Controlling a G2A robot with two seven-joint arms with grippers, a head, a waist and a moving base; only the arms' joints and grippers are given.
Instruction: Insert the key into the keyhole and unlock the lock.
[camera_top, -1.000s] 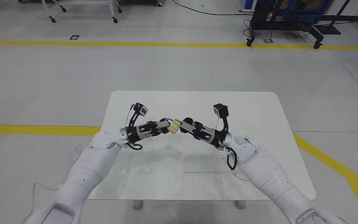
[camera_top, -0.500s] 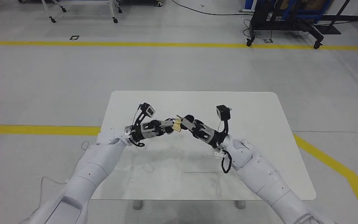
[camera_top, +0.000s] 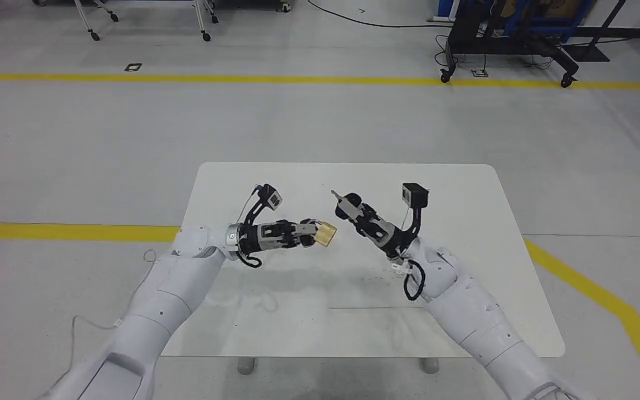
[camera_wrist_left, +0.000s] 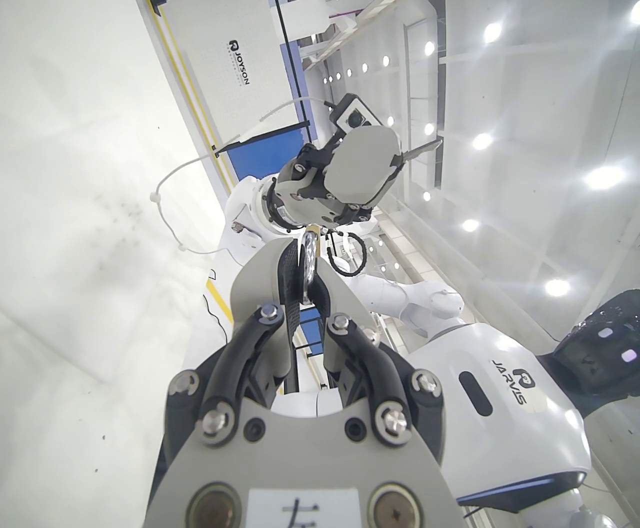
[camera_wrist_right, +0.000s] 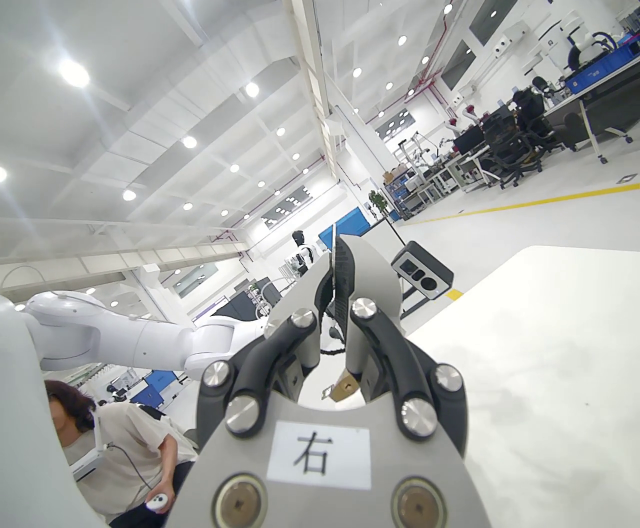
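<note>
Over the table both arms are held raised, their ends well apart. The left gripper has its jaws clamped on the lock by the shackle, with the brass body standing out beyond the fingertips. The right gripper has its jaws closed flat on the key, whose blade points up and away from the lock rather than at it. Risks noted: the lock hangs from a thin shackle grip, so any push from the key is likely to swing the body aside and make the tip skate off the keyhole. The key is pinched by its head only, so a slanted approach could twist it in the pads or drop it on the table. With blade and keyhole out of line as they stand, a straight closing move would probably jam the key against the brass face. Whether the lock is open cannot be told from here. Against a second ago, when the two grippers met nose to nose over the middle of the table with the lock between them, the right gripper has drawn back and up and the left has shifted slightly, leaving a clear gap between key and lock.
</note>
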